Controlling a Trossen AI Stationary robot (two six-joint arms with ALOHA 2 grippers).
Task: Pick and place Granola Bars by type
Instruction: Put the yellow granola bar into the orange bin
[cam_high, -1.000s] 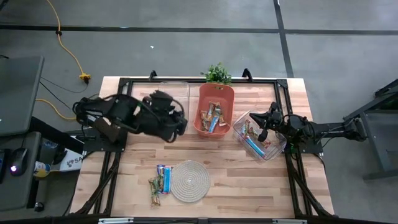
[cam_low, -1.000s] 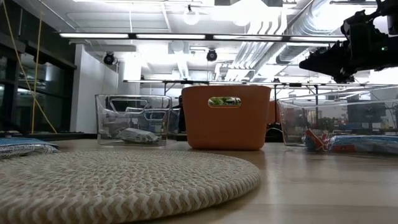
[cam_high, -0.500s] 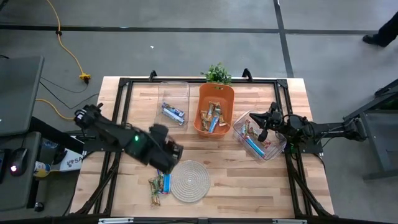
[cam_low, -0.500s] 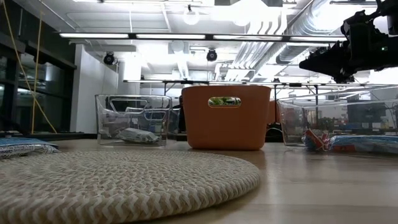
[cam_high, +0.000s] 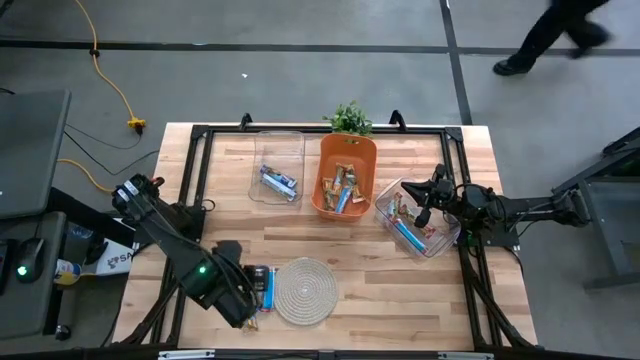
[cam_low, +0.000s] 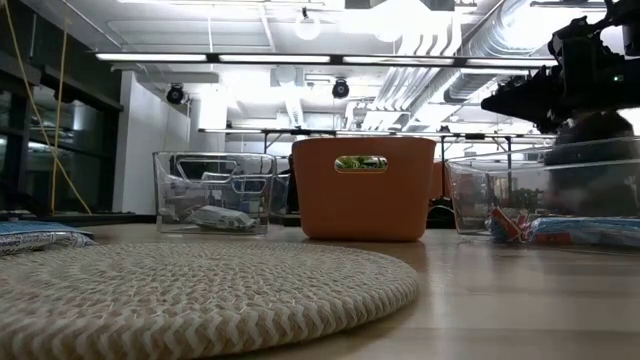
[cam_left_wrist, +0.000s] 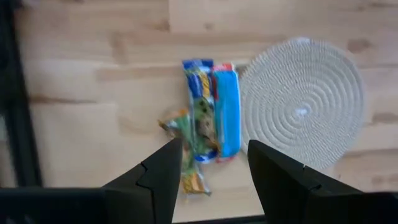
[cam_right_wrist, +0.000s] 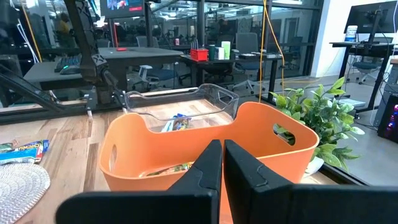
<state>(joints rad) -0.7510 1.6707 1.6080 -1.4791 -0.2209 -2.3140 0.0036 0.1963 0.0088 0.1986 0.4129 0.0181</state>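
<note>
Blue-wrapped granola bars (cam_left_wrist: 211, 121) lie lengthwise straight ahead of the left gripper (cam_left_wrist: 214, 171), its fingers spread, beside the woven mat (cam_left_wrist: 301, 102).

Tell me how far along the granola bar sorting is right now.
Mostly done: bars already lie in the clear bin, the orange bin and the right clear bin. In hand: the left end effector hovers open above the last bars beside the woven mat. Those remain to sort. The right end effector waits shut.
</note>
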